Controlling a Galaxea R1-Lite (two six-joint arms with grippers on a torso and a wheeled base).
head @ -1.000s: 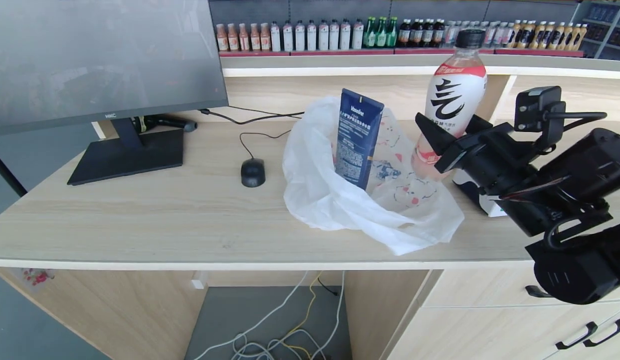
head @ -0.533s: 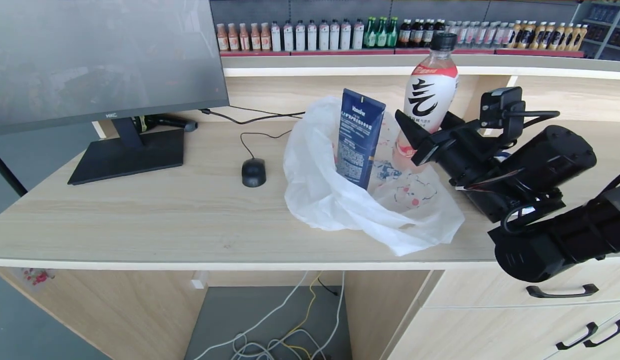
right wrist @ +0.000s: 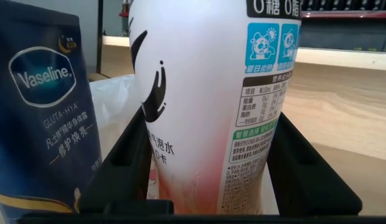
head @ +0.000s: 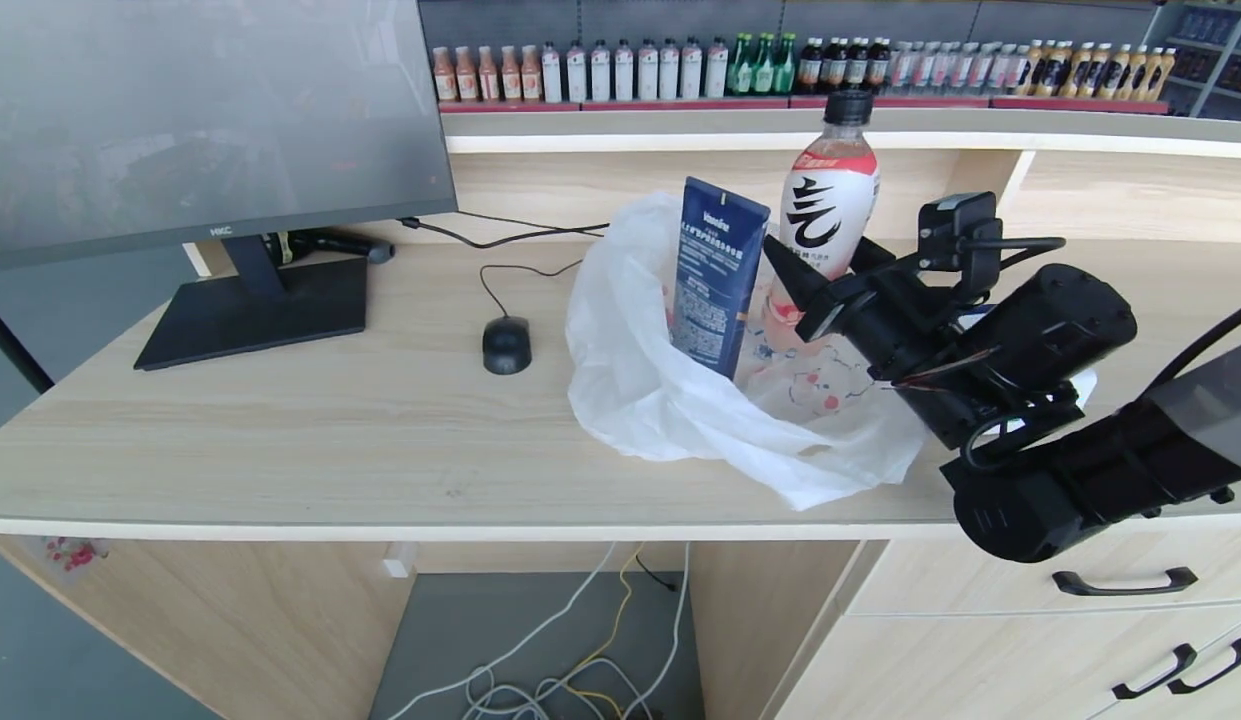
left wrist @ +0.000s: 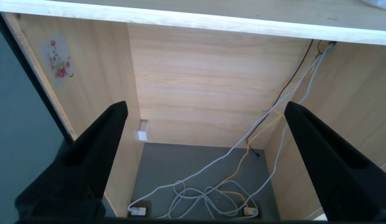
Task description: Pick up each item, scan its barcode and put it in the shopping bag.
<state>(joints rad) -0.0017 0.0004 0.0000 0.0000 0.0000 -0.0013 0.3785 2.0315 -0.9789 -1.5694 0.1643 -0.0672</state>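
My right gripper [head: 815, 290] is shut on a pink-and-white drink bottle [head: 822, 225] with a black cap, holding it upright over the right side of the white plastic shopping bag [head: 670, 400]. A dark blue lotion tube [head: 717, 275] stands upright inside the bag, just left of the bottle. In the right wrist view the bottle [right wrist: 208, 93] sits between the black fingers [right wrist: 127, 155], with the blue tube [right wrist: 43, 118] close beside it. My left gripper [left wrist: 205, 155] hangs open below the counter edge, facing the cables under the desk.
A monitor [head: 200, 120] on a black stand fills the counter's left. A black mouse [head: 506, 345] lies left of the bag, and a handheld scanner [head: 330, 243] rests behind the monitor stand. A white box [head: 1080, 385] sits behind my right arm. Drink shelves line the back wall.
My right arm has carried the bottle leftward and lower, from beside the bag to over its right side, close to the blue tube.
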